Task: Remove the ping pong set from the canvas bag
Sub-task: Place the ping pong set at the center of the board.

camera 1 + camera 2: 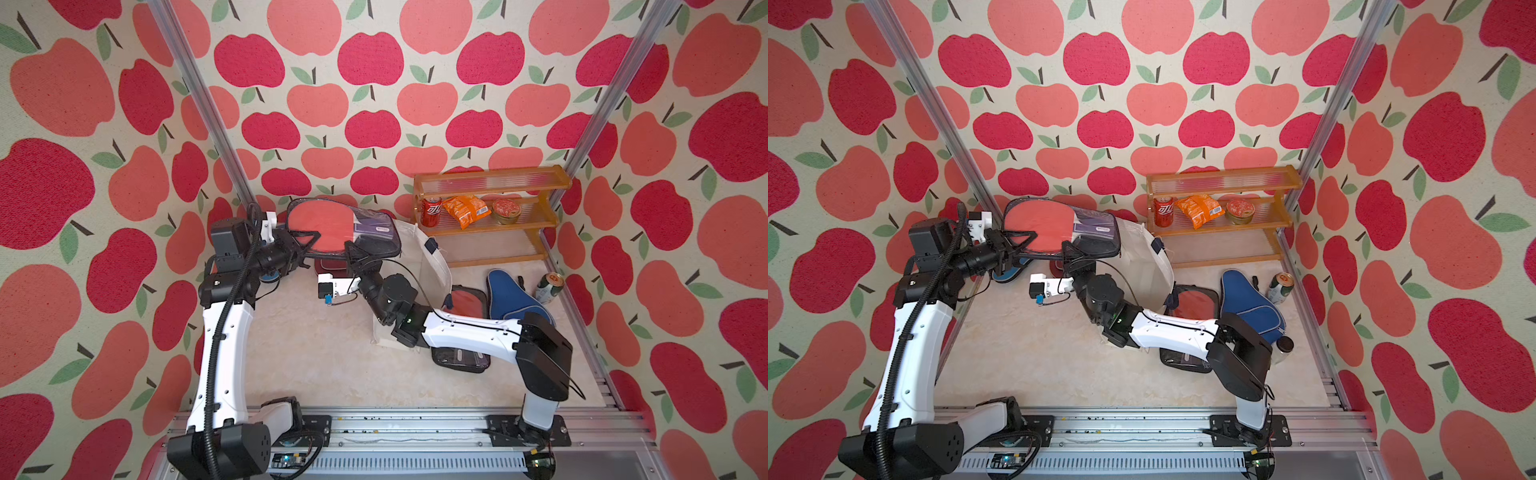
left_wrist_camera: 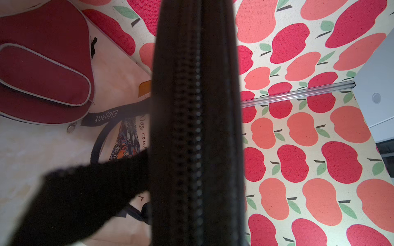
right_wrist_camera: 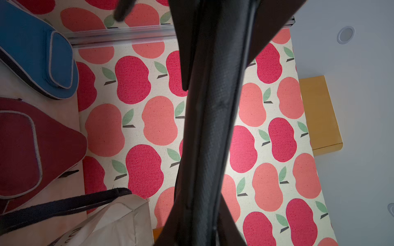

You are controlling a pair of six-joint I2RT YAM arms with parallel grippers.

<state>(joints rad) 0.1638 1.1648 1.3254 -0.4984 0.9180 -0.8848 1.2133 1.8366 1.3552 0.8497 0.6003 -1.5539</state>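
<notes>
You can read one word clearly: "Elegant", in pale letters on the dark strap (image 2: 106, 116) in the left wrist view. Just beside it, the canvas bag (image 2: 125, 140) carries dark cursive script next to a flower print; only "cou" shows before the rest is hidden. In the right wrist view the bag's lettering is cut off at the frame edge. In both top views the red can (image 1: 431, 212) (image 1: 1163, 212) bears white marks too small for you to read.

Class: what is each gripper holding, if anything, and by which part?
Both hold a clear pouch with a red paddle, by its black edge: left gripper at the rounded end, right gripper on the near side.
</notes>
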